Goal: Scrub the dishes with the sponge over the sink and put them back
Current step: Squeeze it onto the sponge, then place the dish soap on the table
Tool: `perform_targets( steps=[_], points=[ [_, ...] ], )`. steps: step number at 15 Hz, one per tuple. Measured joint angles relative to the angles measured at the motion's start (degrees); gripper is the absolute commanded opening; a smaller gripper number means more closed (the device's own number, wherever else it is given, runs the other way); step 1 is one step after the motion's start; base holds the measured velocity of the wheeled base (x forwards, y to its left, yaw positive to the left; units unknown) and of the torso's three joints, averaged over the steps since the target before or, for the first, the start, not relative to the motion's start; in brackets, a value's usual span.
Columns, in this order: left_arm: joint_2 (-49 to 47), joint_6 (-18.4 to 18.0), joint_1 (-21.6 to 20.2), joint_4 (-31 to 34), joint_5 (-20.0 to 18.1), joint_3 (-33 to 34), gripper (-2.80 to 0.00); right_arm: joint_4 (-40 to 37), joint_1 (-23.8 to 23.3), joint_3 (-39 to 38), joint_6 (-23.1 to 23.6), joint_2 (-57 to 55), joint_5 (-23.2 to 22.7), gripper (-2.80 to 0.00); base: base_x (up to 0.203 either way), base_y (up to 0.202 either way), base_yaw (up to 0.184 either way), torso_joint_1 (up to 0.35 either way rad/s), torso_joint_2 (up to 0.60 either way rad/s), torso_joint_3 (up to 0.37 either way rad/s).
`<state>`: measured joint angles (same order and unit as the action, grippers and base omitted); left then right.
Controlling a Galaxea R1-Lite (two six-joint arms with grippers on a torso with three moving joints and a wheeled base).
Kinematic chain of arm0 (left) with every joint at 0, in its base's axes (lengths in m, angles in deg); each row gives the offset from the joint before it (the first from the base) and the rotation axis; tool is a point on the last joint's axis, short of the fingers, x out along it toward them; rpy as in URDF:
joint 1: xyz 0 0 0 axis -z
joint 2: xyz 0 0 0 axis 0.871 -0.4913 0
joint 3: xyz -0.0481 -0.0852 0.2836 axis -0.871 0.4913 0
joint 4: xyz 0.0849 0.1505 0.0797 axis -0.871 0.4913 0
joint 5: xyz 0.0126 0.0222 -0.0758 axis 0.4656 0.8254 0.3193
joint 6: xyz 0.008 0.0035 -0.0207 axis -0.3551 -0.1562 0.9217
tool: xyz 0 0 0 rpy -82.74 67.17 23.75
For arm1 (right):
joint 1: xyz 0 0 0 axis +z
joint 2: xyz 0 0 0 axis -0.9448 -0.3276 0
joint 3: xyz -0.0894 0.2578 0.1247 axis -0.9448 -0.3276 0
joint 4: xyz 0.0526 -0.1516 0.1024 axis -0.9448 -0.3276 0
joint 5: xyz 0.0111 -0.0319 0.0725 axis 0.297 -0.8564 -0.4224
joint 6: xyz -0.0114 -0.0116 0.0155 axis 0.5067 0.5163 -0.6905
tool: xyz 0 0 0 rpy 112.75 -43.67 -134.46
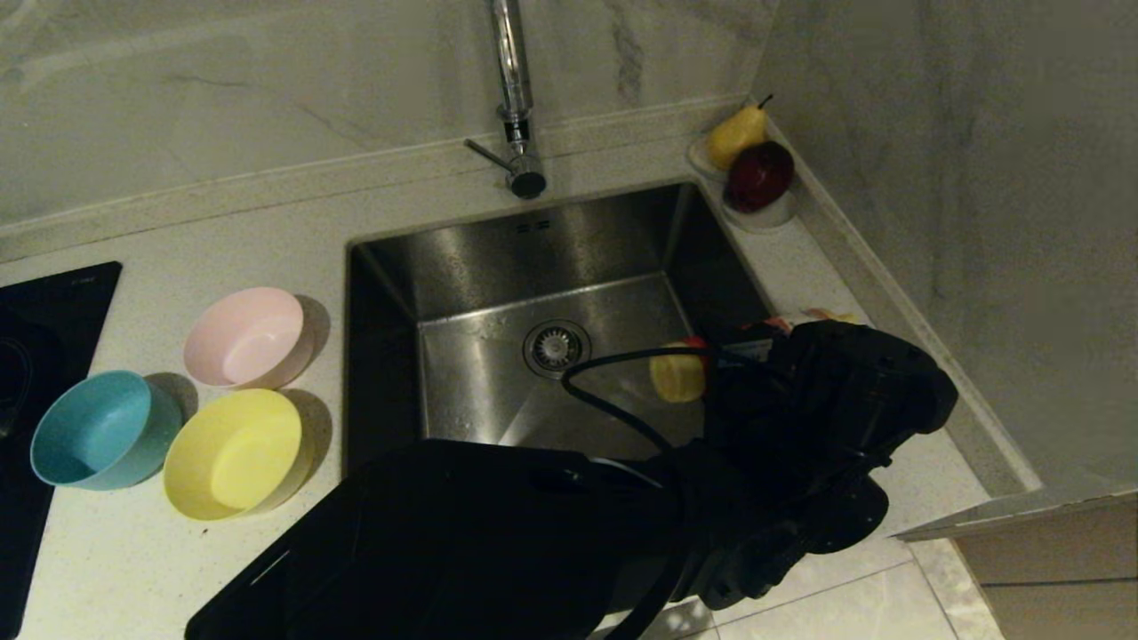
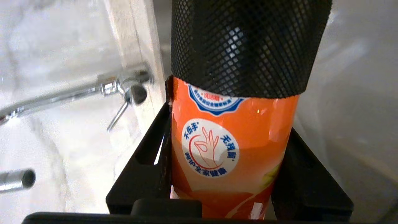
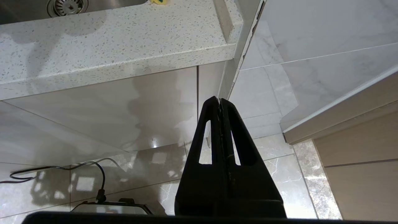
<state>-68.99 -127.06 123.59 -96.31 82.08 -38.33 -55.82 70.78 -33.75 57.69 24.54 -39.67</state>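
L gripper (image 2: 230, 174) clamps detergent bottle (image 2: 230, 149) (sponge (image 3: 159, 1) lies apart).

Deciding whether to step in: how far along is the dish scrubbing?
Nothing looks done yet: the pink bowl, yellow bowl and blue bowl sit on the counter left of the sink, none over it. In hand: the left gripper grips an orange dish-soap bottle, not the sponge. Left: soaping, scrubbing all three bowls, returning them. The right gripper hangs shut below the counter.
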Motion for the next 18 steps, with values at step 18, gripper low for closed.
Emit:
perform_targets(
  steps=[18],
  points=[
    [0.71,5.49,0.66,-16.77,-14.99,0.02,-2.80,0.00,0.00,0.00,0.01,0.00,-0.02,-2.80,0.000,0.000,0.000,0.000,0.00,0.000]
  ],
)
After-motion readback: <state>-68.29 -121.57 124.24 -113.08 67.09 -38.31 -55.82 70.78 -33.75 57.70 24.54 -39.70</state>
